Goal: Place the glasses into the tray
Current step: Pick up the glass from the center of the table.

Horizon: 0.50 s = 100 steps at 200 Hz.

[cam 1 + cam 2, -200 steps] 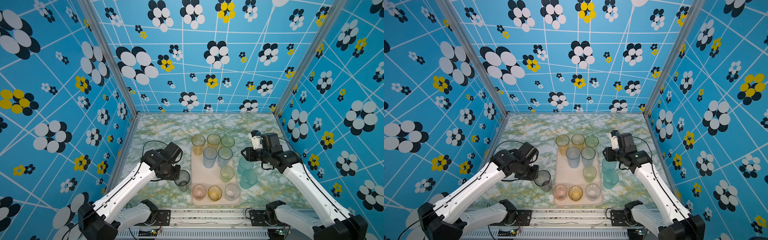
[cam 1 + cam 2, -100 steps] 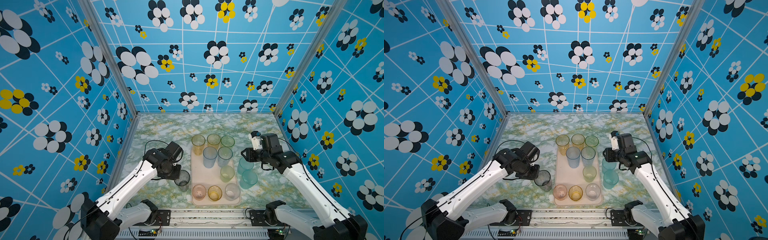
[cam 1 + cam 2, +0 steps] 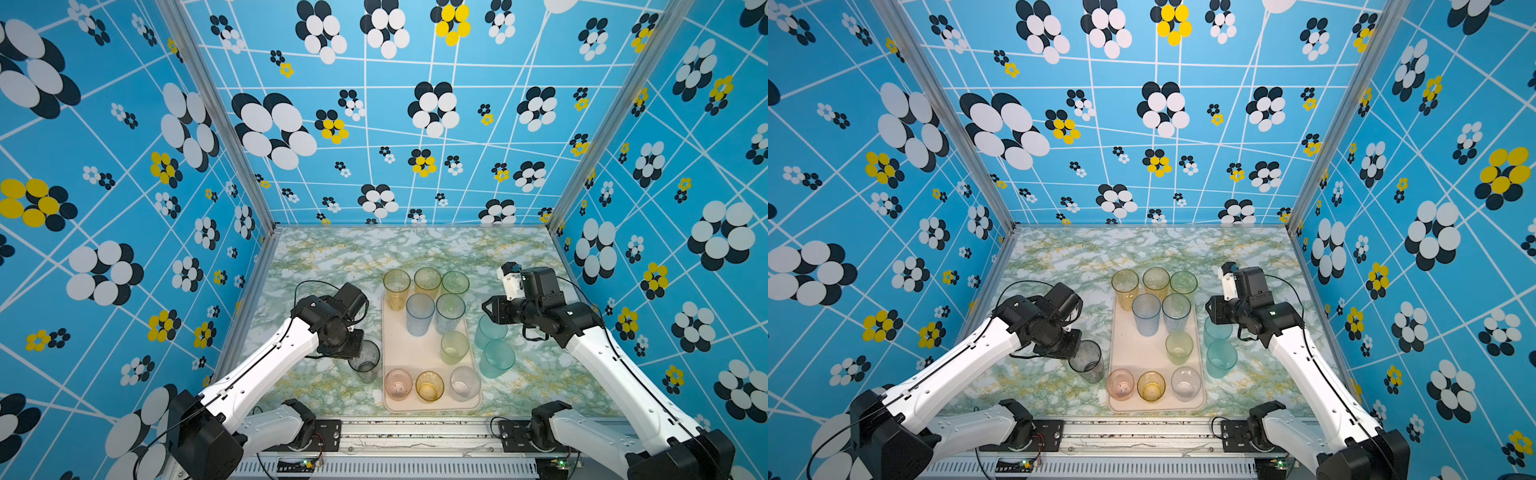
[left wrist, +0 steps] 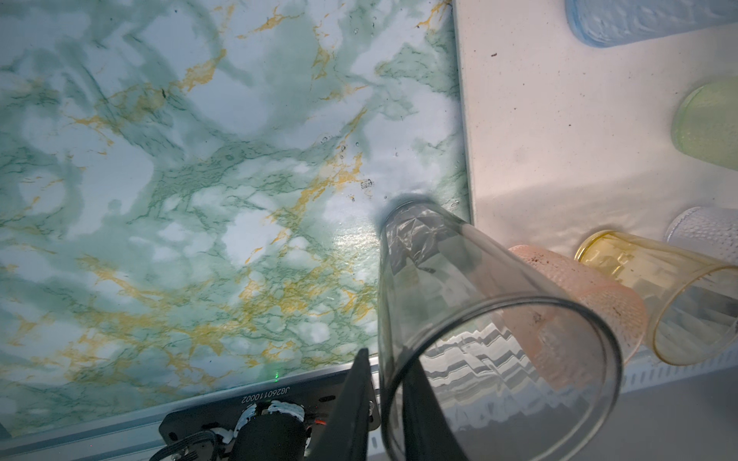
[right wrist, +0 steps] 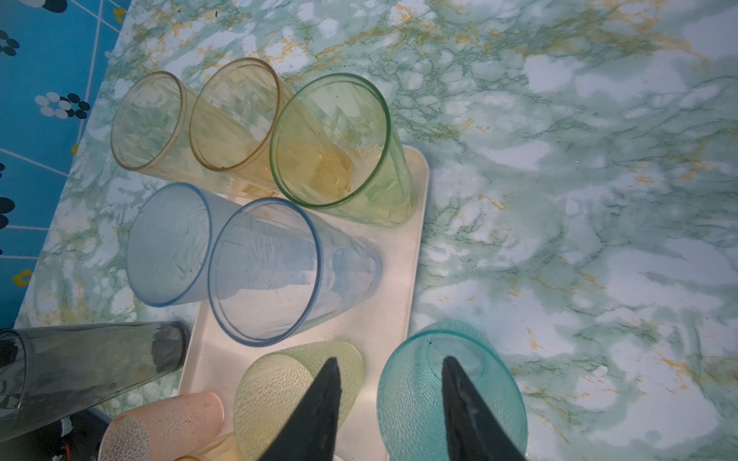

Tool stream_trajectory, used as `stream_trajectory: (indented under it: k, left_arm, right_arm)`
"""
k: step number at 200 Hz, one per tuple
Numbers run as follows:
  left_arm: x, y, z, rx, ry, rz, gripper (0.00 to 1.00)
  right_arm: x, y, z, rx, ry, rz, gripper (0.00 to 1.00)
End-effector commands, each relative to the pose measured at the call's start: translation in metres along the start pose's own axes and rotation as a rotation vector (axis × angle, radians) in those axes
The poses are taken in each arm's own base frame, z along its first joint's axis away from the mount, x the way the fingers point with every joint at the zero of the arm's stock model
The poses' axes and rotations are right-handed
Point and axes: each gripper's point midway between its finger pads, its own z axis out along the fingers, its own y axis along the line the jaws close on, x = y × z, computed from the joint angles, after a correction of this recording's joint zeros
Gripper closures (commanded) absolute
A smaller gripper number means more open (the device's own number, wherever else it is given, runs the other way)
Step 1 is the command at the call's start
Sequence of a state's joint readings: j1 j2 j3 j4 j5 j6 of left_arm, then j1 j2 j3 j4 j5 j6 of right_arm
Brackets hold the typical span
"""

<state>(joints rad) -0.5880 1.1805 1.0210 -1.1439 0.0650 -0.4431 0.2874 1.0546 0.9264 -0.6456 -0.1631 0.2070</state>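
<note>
The cream tray lies mid-table and holds several glasses: tall yellow, amber, green and blue ones at its far end, a short yellow-green one, and pink, amber and clear ones along its near end. A tall grey glass stands on the table just left of the tray. My left gripper is closing on its rim, one finger inside and one outside. Two teal glasses stand right of the tray. My right gripper hangs open above the farther one, holding nothing.
Blue flowered walls close in the marble table on three sides. A metal rail with both arm bases runs along the front edge. The glasses in the tray stand close together.
My left gripper's jaws have narrowed around the grey glass's wall and the left wrist has shifted slightly. The right arm and all the glasses have stayed put.
</note>
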Motion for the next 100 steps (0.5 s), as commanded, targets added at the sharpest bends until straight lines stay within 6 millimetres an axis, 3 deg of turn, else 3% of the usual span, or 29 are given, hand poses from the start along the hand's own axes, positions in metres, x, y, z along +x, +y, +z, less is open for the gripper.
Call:
stream_trajectory:
  k: [1, 100]
  left_arm:
    - [0.0, 0.0006, 0.0027, 0.003, 0.017, 0.005, 0.83]
    - [-0.0037, 0.0032, -0.0043, -0.03, 0.018, 0.019, 0.91]
  right_arm:
    - [0.0024, -0.0036, -0.0011, 0.013, 0.002, 0.016, 0.56]
    - [0.0015, -0.0031, -0.0001, 0.011, 0.003, 0.016, 0.56]
